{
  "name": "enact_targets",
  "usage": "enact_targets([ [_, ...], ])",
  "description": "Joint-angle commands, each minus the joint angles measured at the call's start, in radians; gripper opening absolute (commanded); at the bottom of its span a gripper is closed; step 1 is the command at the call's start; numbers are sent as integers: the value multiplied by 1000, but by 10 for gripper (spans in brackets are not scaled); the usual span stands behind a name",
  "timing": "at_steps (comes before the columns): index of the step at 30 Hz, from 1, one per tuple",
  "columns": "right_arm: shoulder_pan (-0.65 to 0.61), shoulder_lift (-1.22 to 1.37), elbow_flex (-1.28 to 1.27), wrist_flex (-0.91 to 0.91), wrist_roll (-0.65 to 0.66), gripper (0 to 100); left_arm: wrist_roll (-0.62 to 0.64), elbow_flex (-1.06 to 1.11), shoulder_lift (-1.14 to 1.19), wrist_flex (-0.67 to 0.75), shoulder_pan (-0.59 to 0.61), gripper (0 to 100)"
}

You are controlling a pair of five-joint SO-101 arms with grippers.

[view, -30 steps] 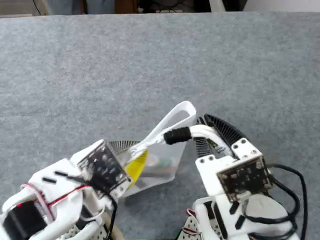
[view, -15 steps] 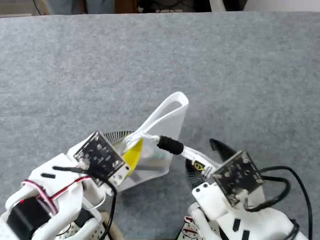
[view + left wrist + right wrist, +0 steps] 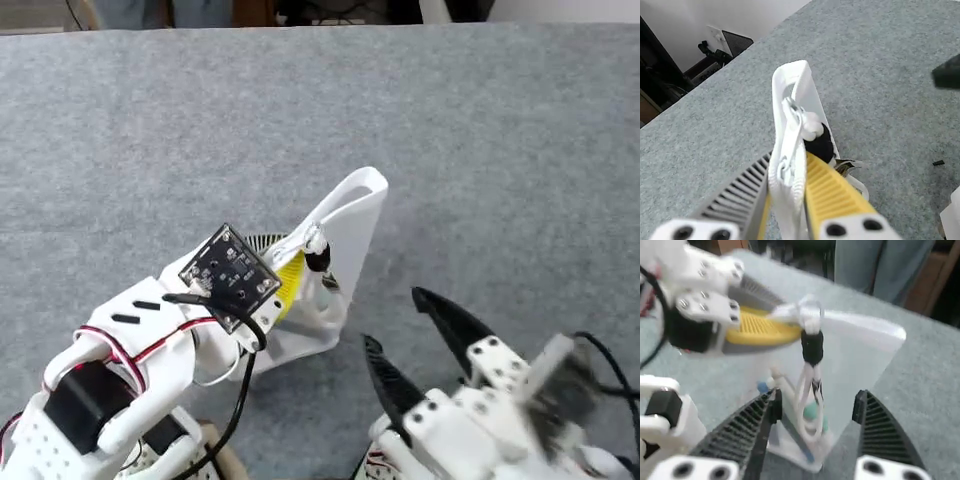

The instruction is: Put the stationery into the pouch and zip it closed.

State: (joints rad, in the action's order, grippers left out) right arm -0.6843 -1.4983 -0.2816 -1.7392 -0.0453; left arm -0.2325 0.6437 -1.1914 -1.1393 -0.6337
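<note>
High view, leftmost first: left gripper point(image 3: 282, 263) clamps the zipper edge of the pouch point(image 3: 350, 235) between ribbed grey and yellow jaws, holding the soft, translucent bag upright on the felt-like table point(image 3: 500, 150). A black-sleeved pull cord hangs from the zipper outside the pouch; I'd pull it for zipping. Right gripper point(image 3: 392, 318) hangs spread and empty nearby.

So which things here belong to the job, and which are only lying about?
Job: pouch, pinched at its zip edge by the left gripper; black-sleeved white zip-pull cord hanging outside it; small stationery at its bottom; right gripper, open, apart from it.
Lying about: grey table cover; small black bit on it.
</note>
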Motion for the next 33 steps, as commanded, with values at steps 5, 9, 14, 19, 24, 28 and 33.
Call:
enact_targets([
  [5,-18,4,-128,118,-14,241,-5,-16,15,20,12,28],
  [9,-18,2,-337,330,-8,241,31,-16,8,18,12,28],
  [14,-18,2,-472,555,-8,240,54,-18,5,-17,21,28],
  [19,-18,2,-509,577,-14,158,118,-18,3,-18,48,28],
  [24,-12,1,-538,571,-8,25,132,-61,-38,-60,48,28],
  [28,-12,1,-578,572,-8,120,132,-76,-46,-98,50,28],
  [33,-11,1,-579,571,-6,160,132,-76,-52,-103,51,28],
])
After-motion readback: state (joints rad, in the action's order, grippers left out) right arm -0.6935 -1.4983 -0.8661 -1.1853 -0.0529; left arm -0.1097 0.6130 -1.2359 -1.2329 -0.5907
